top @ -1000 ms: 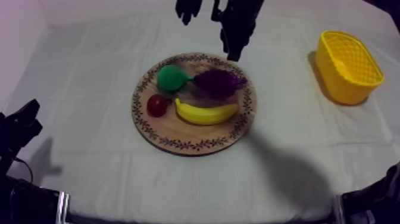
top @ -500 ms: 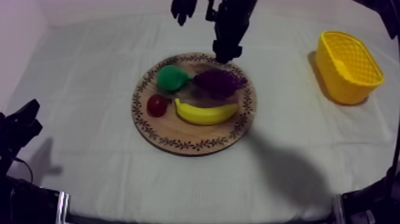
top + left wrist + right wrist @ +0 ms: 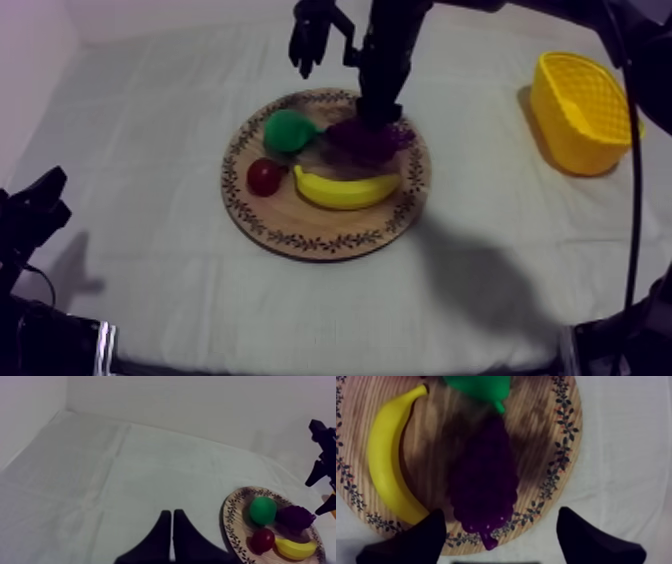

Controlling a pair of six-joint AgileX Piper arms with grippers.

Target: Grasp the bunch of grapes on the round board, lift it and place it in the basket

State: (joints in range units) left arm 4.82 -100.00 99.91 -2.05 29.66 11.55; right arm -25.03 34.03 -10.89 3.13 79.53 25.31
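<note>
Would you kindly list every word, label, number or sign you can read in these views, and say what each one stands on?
There are none. The wooden board carries only a dark leafy pattern round its rim, not lettering. The yellow basket, the banana and the grey-white cloth bear no writing.

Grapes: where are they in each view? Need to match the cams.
Top view: bunch of grapes on the wooden board, right of the pear, behind the banana.
Left wrist view: grapes on the board, beside pear and banana.
Right wrist view: grapes seen between the open fingers of the right gripper, banana alongside.
Shared landmark: the banana, next to the grapes in all three.
</note>
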